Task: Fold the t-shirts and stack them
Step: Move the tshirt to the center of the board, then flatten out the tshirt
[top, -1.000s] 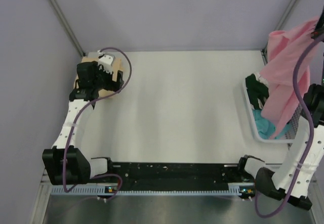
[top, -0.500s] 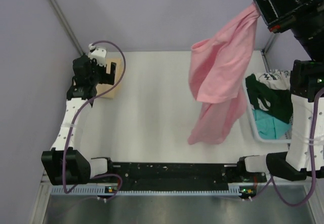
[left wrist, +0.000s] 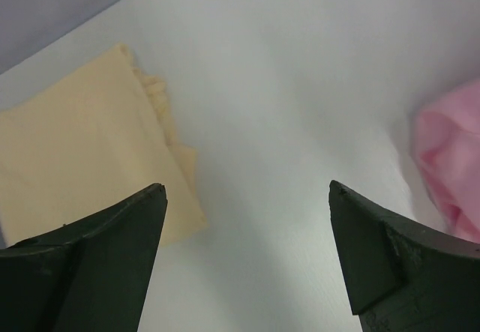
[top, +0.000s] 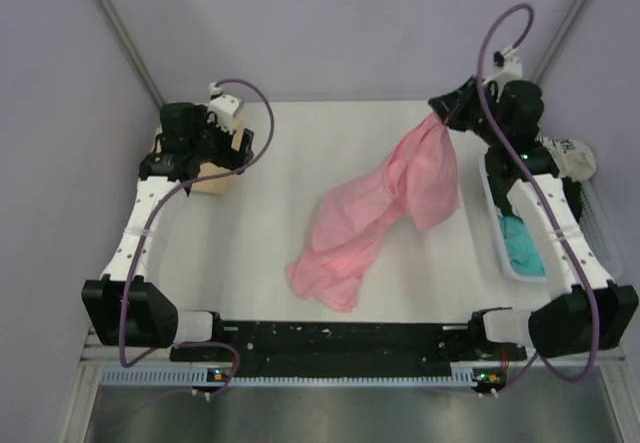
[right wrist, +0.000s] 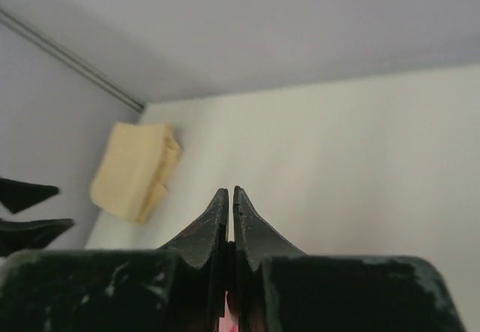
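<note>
the pink t-shirt (top: 370,218) lies as a long diagonal across the table (top: 300,143). its upper end is pinched in the right fingers (top: 438,115), which are closed tight on it at the upper right of the frame, and its crumpled free end trails to lower centre. the left fingers (top: 225,153) are spread wide and hold nothing, hovering over the folded tan t-shirt (left wrist: 82,152) at upper left. the free end is well apart from them, down and to the right, though likely nearer the left arm.

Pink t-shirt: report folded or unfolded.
Not folded: the pink t-shirt hangs bunched from the shut right tool, lower end crumpled on the table.
</note>
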`<state>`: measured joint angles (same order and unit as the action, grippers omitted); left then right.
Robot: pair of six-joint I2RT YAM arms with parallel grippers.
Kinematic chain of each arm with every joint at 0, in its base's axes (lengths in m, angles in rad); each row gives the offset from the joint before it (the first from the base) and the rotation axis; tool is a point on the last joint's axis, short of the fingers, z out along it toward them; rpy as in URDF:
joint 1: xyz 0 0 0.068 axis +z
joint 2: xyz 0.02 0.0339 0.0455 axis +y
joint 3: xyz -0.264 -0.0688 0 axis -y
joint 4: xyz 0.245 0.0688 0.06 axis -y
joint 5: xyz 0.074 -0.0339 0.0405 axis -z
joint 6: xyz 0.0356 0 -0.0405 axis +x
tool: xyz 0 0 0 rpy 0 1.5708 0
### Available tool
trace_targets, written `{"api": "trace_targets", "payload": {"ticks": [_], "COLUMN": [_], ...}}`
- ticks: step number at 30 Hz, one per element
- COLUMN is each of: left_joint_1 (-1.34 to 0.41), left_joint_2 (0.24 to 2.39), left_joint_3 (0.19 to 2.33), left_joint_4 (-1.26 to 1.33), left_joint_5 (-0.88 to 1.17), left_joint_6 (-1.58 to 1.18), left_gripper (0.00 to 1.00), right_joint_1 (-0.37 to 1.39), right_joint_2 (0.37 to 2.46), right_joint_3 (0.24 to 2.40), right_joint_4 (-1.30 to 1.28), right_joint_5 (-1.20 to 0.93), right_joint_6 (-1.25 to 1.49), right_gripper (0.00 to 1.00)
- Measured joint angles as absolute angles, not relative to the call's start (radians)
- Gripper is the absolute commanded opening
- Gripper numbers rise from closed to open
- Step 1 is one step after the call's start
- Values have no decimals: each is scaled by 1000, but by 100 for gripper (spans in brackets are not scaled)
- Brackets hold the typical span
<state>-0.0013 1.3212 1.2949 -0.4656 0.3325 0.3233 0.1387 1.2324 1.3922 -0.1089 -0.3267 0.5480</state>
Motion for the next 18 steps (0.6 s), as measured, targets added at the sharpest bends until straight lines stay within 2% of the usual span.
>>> {"api": "trace_targets", "payload": {"ticks": [6, 8, 18], "left_joint_1": [-239, -337, -921], "left_joint_2": [1374, 1375, 1387], "left_joint_3": [1288, 1257, 915], "left_joint_4": [-613, -666, -788], "left_joint_5": [421, 438, 387], "left_joint_6": [474, 539, 707], "left_gripper": [78, 77, 77], "right_joint_1": [92, 54, 19], "right_joint_2": [1478, 1539, 1557], "right_joint_3": [1150, 1100, 1067], "right_joint_4": [-265, -311, -337], "right_joint_5": [-220, -198, -187], "right_joint_6": [497, 493, 459], "right_gripper": [0, 0, 0]}}
